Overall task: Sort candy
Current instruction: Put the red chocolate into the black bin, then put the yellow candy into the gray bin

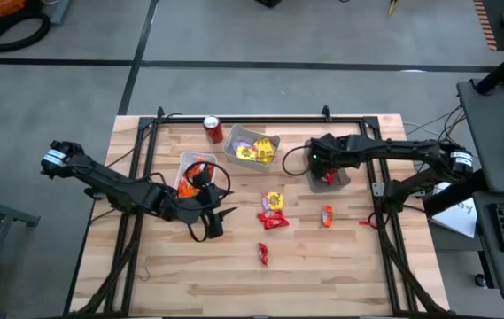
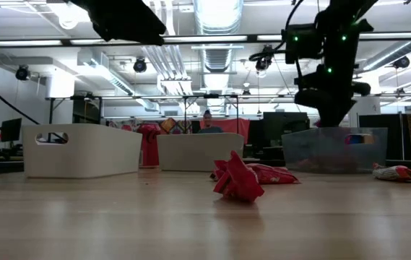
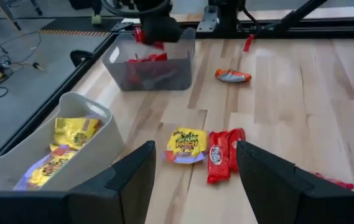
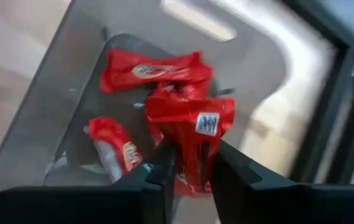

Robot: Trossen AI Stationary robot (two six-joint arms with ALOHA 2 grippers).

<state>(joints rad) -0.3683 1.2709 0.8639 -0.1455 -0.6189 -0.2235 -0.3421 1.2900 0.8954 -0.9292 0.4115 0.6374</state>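
From above, the wooden table (image 1: 234, 266) carries three bins in a loose row; a white bin (image 1: 253, 147) with yellow packets stands at about twelve o'clock from the table's middle, a red soda can (image 1: 213, 130) just beside it at its ten o'clock; a second white bin (image 1: 191, 175) with orange packets sits at nine o'clock, partly hidden by the left gripper (image 1: 219, 215), whose fingers stand half open and hold nothing; a grey bin (image 1: 329, 175) lies at two o'clock, with the right gripper (image 1: 325, 159) directly over it. Loose candy lies between the arms: a yellow packet (image 1: 273, 199) touching a red packet (image 1: 272, 219) at the centre, an orange-and-white one (image 1: 327, 214) at three o'clock, a small red one (image 1: 263, 254) at six o'clock.

At table height, a crumpled red wrapper (image 2: 237, 180) stands nearest; the dark right arm hangs down into the translucent grey bin (image 2: 335, 149) at two o'clock.

Past the left wrist's parted fingers (image 3: 121, 186), the yellow packet (image 3: 186, 144) and red packet (image 3: 224, 155) lie just ahead.

From the right wrist, the fingers (image 4: 158, 171) pinch a red candy (image 4: 192, 127) loosely at its lower end, right above the grey bin's floor (image 4: 71, 106); two more red packets lie below at ten and eight o'clock.
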